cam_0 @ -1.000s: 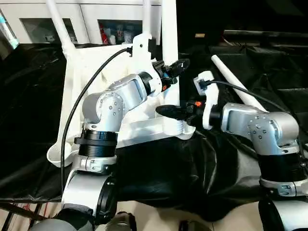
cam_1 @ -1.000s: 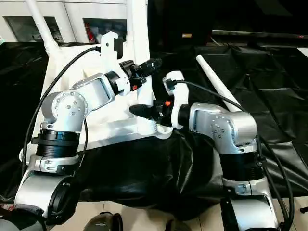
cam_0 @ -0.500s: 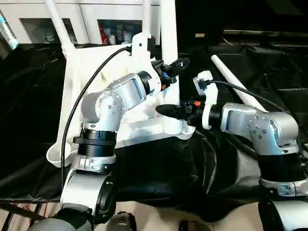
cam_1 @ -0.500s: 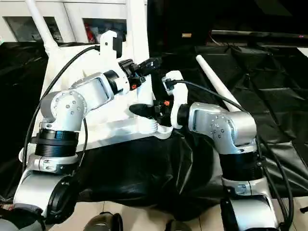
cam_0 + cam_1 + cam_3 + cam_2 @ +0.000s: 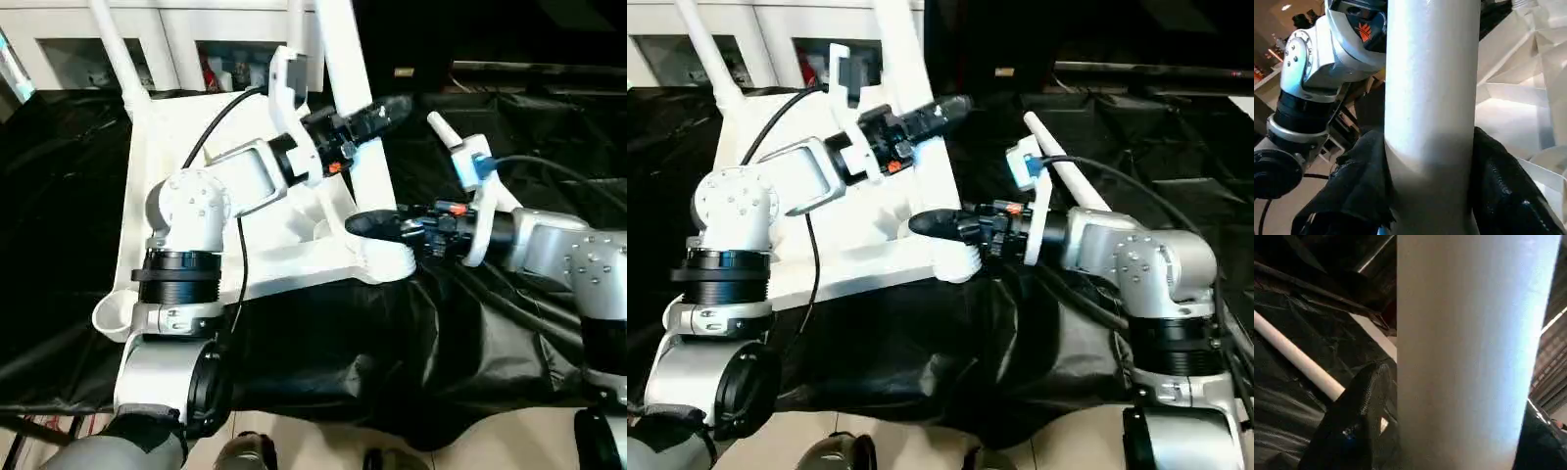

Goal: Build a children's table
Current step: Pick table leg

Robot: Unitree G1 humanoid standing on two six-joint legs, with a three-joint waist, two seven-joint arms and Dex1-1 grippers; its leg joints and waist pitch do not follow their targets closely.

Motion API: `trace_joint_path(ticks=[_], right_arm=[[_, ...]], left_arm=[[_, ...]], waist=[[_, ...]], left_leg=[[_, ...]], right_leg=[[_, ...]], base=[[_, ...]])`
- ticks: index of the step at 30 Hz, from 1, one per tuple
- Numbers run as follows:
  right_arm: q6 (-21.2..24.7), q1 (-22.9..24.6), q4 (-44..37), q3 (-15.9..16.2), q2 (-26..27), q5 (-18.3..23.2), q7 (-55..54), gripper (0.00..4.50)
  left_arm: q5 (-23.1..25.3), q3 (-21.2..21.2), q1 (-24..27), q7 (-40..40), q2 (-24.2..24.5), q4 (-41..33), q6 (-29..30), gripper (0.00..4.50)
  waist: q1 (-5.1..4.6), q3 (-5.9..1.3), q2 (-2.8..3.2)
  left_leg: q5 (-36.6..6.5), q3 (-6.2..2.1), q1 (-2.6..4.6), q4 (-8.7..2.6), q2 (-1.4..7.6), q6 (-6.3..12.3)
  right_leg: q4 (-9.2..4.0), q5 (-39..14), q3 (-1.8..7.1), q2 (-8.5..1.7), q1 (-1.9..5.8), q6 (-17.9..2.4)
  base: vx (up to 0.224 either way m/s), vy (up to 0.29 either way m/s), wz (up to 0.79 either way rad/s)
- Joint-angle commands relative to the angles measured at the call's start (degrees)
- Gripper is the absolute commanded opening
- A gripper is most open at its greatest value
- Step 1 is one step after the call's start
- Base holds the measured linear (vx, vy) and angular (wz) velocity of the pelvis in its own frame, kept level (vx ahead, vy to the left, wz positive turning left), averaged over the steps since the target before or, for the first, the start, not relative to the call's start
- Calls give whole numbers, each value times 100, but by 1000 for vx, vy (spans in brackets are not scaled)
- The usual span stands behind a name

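My left gripper [image 5: 377, 116] is closing around one leg higher up, and my right gripper [image 5: 377, 227] clamps it low by its corner socket [image 5: 384, 260] at five o'clock on the tabletop [image 5: 196, 147], steadying it for seating.

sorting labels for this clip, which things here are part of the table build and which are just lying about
Part of the job:
- table top, upside down
- leg held by the right gripper, with the left gripper closing around it
- leg in a far corner
- loose leg on the black sheet

Just lying about:
- black sheet
- white cabinets
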Motion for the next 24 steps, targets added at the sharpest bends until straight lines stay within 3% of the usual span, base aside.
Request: trace_joint_path(ticks=[1, 7, 14, 15, 16, 24], right_arm=[[-53, -65, -124, -212, -82, 213, 207, 191], [-49, -52, -167, -177, -106, 285, 237, 191], [-351, -17, -270, -64, -83, 52, 115, 191], [-438, -12, -262, -42, -65, -9, 82, 247], [-429, -21, -232, -22, -52, -29, 49, 261], [-323, -164, -78, 195, -193, -220, -43, 321]], left_arm=[[20, 142, 40, 73, 86, 63, 48, 256], [180, -27, 51, 139, 103, 27, -39, 196], [559, -359, 31, 162, 218, -52, -313, 187], [614, -423, 28, 145, 252, -70, -332, 187], [668, -490, 21, 118, 283, -94, -362, 187], [798, -911, 65, -161, 453, -280, -408, 186]], waist=[[8, -592, -149], [14, -598, -159], [19, -617, -162], [18, -622, -169], [19, -630, -166], [10, -651, -183]], left_leg=[[-1240, -185, 238, -408, 235, -87], [-1228, -188, 237, -413, 238, -107], [-1134, -185, 225, -405, 246, -94], [-1124, -184, 224, -406, 247, -92], [-1106, -187, 224, -408, 250, -95], [-1221, -179, 247, -406, 251, -195]], right_leg=[[-484, -2290, 144, -282, 233, -823], [-489, -2315, 147, -287, 236, -759], [-471, -2223, 150, -297, 242, -757], [-471, -2214, 149, -292, 240, -750], [-460, -2184, 149, -295, 242, -762], [-469, -2293, 150, -289, 235, -715]], base=[[0, 0, 0], [0, 0, 0], [0, 0, 0], [0, 0, 0], [0, 0, 0], [0, 0, 0]])
